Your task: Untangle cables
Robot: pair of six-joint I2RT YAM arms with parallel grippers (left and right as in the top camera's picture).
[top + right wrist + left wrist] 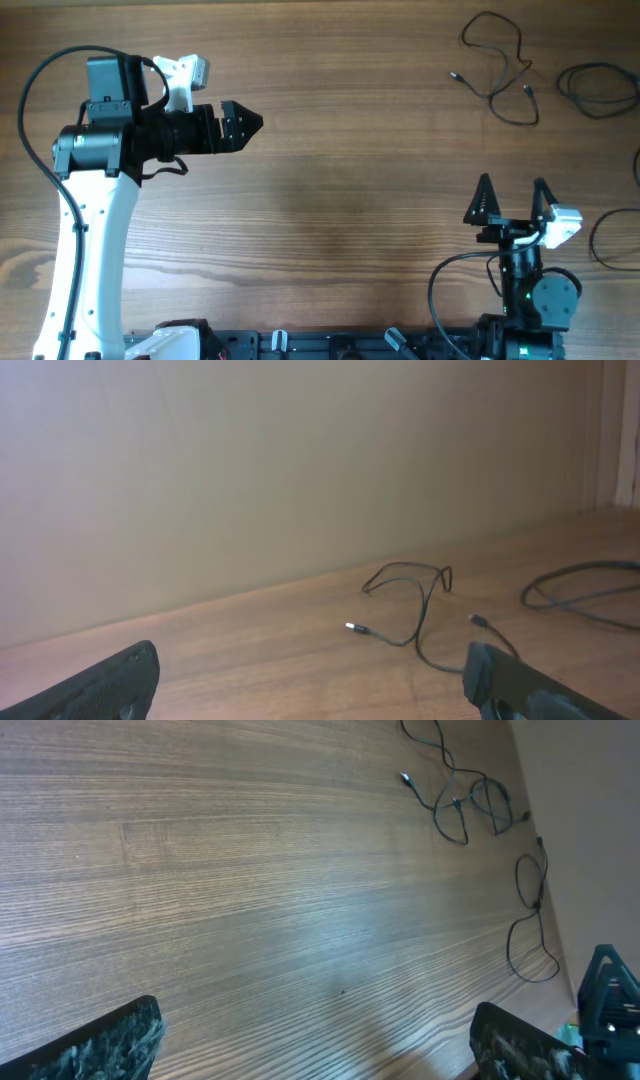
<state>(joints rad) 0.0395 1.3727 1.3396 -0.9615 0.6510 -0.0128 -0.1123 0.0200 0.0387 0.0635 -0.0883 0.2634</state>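
1. The left gripper [247,123], at ten o'clock on the table [350,200], is standing wide open, holding nothing.
2. The right gripper [512,186], at five o'clock, is gaping fully, also gripping nothing.
3. The cables [496,98] are lying loose at two o'clock, well apart from both.

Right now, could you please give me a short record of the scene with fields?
cables: thin black loose strands, lying on the right side of the table
left gripper: open, empty, over bare wood at the left
right gripper: open, empty, short of the cables
contact: neither gripper touches a cable
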